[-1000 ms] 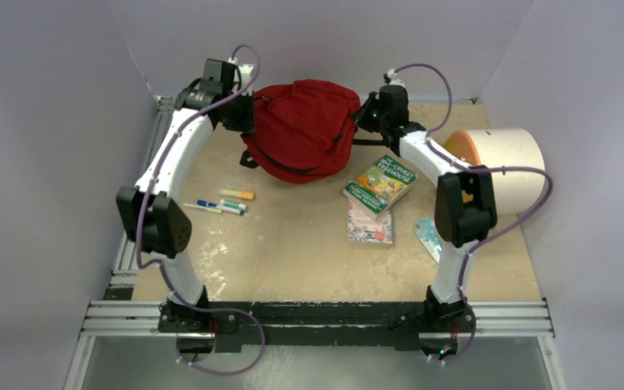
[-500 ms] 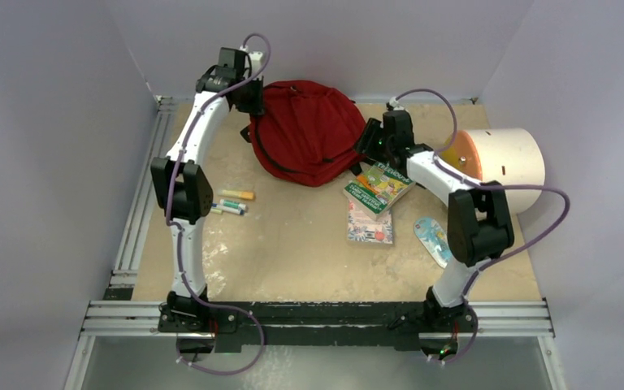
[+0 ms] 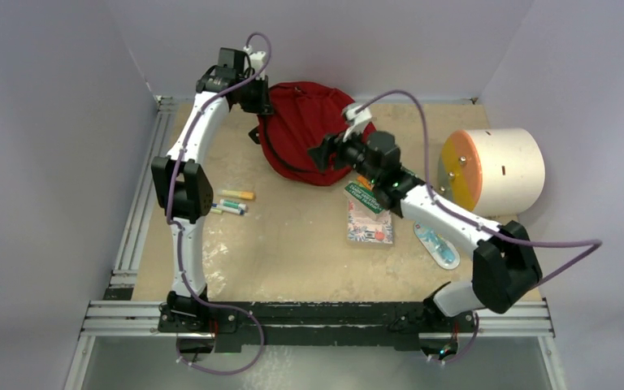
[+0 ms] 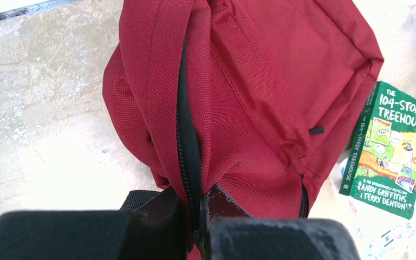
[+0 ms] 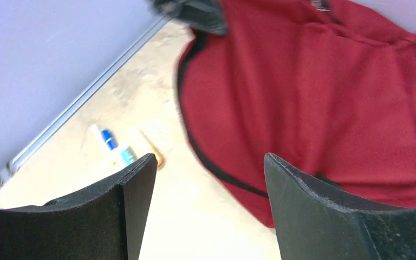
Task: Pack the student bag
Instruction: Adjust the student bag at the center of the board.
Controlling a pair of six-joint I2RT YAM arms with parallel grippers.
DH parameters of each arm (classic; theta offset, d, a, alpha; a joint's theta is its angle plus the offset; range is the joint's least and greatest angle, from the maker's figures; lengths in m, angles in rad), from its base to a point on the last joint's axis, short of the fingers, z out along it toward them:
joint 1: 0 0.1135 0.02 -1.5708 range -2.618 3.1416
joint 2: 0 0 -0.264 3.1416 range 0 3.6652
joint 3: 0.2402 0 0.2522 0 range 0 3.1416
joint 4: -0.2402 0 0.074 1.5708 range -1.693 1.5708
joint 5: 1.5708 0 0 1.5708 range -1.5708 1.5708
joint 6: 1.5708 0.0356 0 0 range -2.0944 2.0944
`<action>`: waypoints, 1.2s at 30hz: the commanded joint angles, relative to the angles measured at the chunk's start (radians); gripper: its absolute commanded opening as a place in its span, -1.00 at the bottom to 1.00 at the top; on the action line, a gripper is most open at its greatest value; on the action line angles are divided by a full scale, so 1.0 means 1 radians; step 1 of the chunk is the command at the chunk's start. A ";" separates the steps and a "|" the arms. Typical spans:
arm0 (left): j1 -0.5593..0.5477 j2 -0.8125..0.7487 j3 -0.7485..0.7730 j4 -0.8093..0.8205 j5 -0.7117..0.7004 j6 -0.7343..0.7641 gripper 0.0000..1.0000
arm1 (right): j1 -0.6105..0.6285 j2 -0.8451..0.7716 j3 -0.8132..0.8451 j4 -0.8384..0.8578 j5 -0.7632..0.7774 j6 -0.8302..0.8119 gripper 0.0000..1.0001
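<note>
— So, where does the bag (image 3: 305, 134) sit?
— At the far side of the bench (image 3: 292, 260), close to the back wall. It is a dark-red heap with a black zipper running along it.
— And the left gripper (image 4: 197, 219)?
— Clamped on the bag. In the left wrist view its fingers (image 4: 162, 208) meet on the fabric right at the zipper line, at the bag's far-left edge.
— The right gripper (image 5: 208, 168)?
— Spread wide, with nothing between the jaws. It hangs over the bag's near-right side, and I cannot tell whether it touches the cloth.
— What else lies around?
— A green book (image 4: 392, 149), "The 104-Storey Treehouse", lies just beside the bag's right edge, on top of a paler booklet (image 3: 370, 223). A few markers (image 3: 229, 203) lie near the left arm, well apart from the bag. A cream cylinder (image 3: 500, 166) with an orange face lies on its side at the right. A light-blue packet (image 3: 437, 244) lies near the right arm.
</note>
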 commanded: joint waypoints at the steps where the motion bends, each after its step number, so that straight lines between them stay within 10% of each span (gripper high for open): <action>1: 0.004 -0.023 0.020 0.042 0.056 -0.012 -1.00 | 0.100 -0.009 -0.146 0.406 -0.029 -0.210 0.50; 16: 0.002 -0.029 0.057 -0.016 0.090 -0.016 -1.00 | 0.243 0.282 0.016 0.351 0.083 -0.590 0.63; 36: 0.003 -0.051 0.056 -0.026 0.124 -0.039 -1.00 | 0.251 0.395 0.064 0.263 0.272 -0.652 0.63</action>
